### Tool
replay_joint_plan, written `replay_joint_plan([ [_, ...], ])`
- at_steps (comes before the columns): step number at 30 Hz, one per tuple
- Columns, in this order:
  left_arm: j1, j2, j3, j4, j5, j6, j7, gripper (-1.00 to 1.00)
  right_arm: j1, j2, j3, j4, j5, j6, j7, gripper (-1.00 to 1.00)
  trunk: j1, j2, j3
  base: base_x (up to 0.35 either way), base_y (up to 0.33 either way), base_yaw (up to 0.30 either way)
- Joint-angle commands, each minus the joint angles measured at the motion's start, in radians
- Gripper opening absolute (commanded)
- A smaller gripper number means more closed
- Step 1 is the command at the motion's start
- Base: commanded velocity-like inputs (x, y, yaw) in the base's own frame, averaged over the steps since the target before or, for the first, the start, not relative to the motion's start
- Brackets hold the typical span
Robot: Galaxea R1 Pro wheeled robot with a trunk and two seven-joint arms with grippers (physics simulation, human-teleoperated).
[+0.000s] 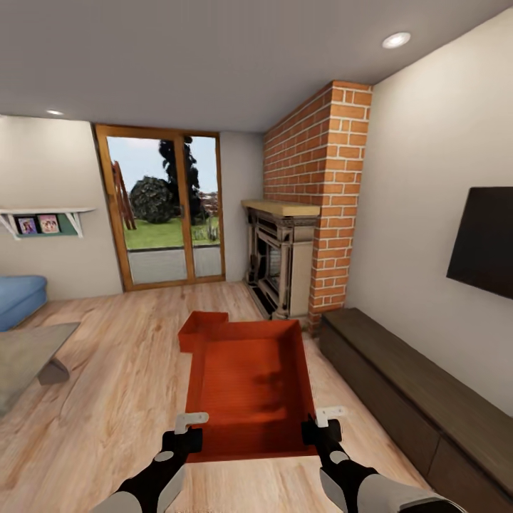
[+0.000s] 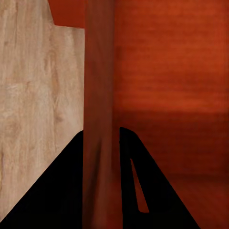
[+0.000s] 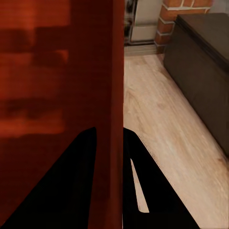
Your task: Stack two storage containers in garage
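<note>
An orange-red storage container [image 1: 249,377] is open side up in front of me in the living room, between both arms. My left gripper [image 1: 187,433] is shut on its left wall [image 2: 98,119], one black finger on each side. On the opposite wall [image 3: 109,109], my right gripper [image 1: 320,429] is shut in the same way. The second orange-red container [image 1: 203,326] peeks out behind the far left corner of the held one, lying on the light wood plank floor [image 1: 128,370]. A corner of this second container [image 2: 67,12] also shows in the left wrist view.
A fireplace [image 1: 281,263] and red brick column [image 1: 335,192] stand ahead on the right. A low dark cabinet [image 1: 406,385] runs along the right wall under a black TV [image 1: 484,242]. A glass door [image 1: 167,206] is straight ahead. A grey table [image 1: 28,356] and blue sofa [image 1: 18,299] are at the left.
</note>
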Motion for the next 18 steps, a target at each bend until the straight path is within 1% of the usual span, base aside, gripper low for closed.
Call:
replay_joint_plan([
  [1,-0.001,0.004,-0.011,-0.002,0.001,-0.003,0.011,-1.0,-0.001,0.001,-0.052,0.001,0.024,0.004,0.008,-1.0,0.0,-0.001,-0.002,0.0,0.0,0.3],
  [18,-0.001,0.005,-0.013,-0.002,-0.001,-0.005,0.009,-1.0,-0.001,0.001,-0.052,0.001,0.023,0.004,0.007,-1.0,0.0,-0.001,-0.002,0.0,0.0,0.3],
])
